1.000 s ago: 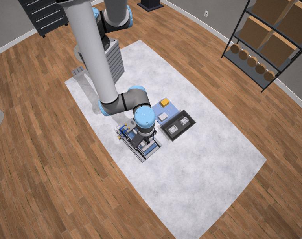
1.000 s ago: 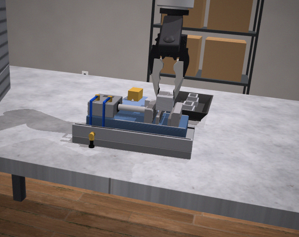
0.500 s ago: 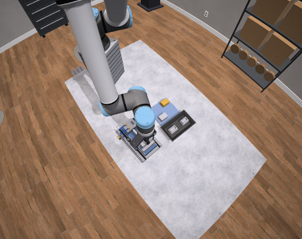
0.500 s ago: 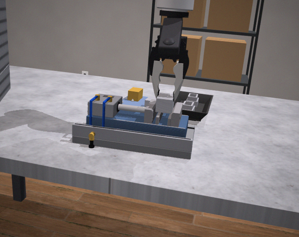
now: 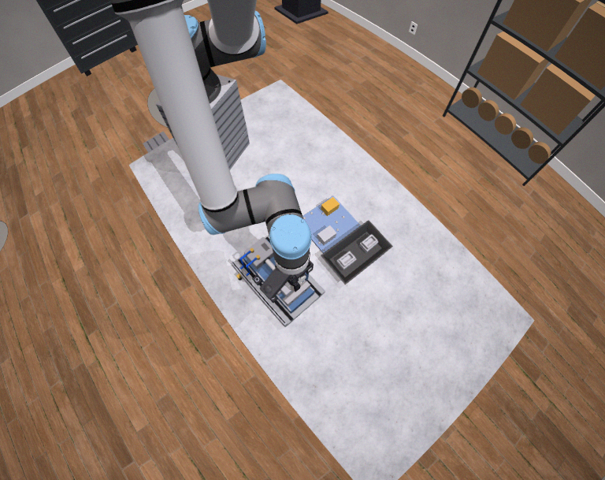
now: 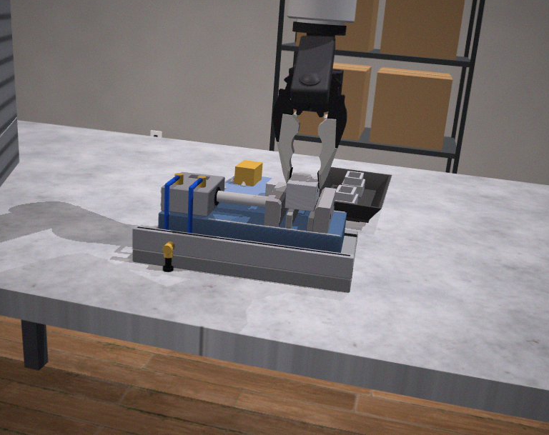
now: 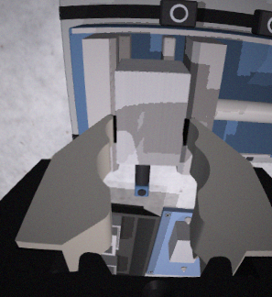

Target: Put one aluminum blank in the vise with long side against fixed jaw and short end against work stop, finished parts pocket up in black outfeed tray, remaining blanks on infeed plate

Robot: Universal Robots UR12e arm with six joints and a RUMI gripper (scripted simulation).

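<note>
My gripper is shut on a plain gray aluminum blank. It holds the blank in the open vise, lower part down between the jaws. The fixed jaw stands on one side and the moving jaw on the other. A short dark rod stands just off the blank's near end. I cannot tell whether the blank rests on the low bars. Two pocketed finished parts lie in the black outfeed tray.
The infeed plate beside the vise holds a yellow brass blank and a gray blank. A gray ribbed unit stands at the table's far end. A shelf rack with boxes stands behind the table.
</note>
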